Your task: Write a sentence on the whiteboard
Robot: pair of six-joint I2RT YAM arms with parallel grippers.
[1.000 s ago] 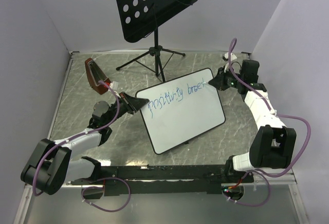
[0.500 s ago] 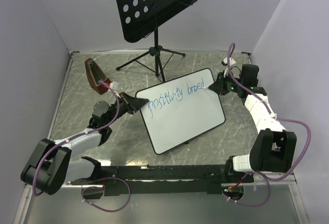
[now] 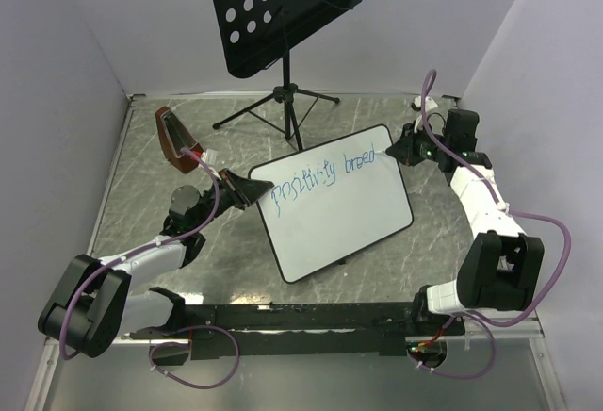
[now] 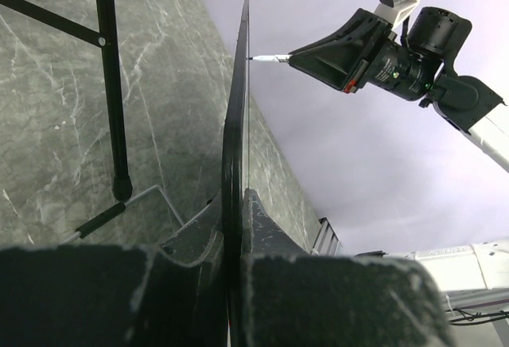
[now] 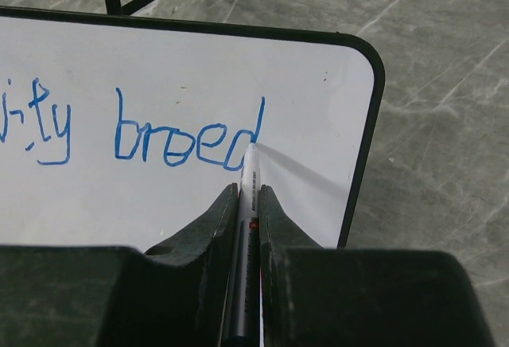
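Observation:
The whiteboard (image 3: 339, 218) stands tilted in the middle of the table, and my left gripper (image 3: 254, 188) is shut on its left edge. In the left wrist view the whiteboard (image 4: 236, 108) runs edge-on between the left gripper's (image 4: 235, 200) jaws. The sentence (image 3: 320, 177) is in blue along the top and reads "positivity breed". My right gripper (image 3: 400, 152) is shut on a grey marker (image 5: 249, 204). The marker's tip touches the whiteboard (image 5: 119, 212) at the foot of the "d" in the sentence (image 5: 183, 136), close to the right rim.
A black perforated music stand (image 3: 283, 6) rises behind the board, its tripod legs (image 3: 283, 105) spreading on the marbled table. A red-brown object (image 3: 172, 139) stands at the far left. Grey walls close in on both sides.
The right gripper has drawn the "d" with the marker, so the last word now reads "breed". The left gripper and the board have not moved.

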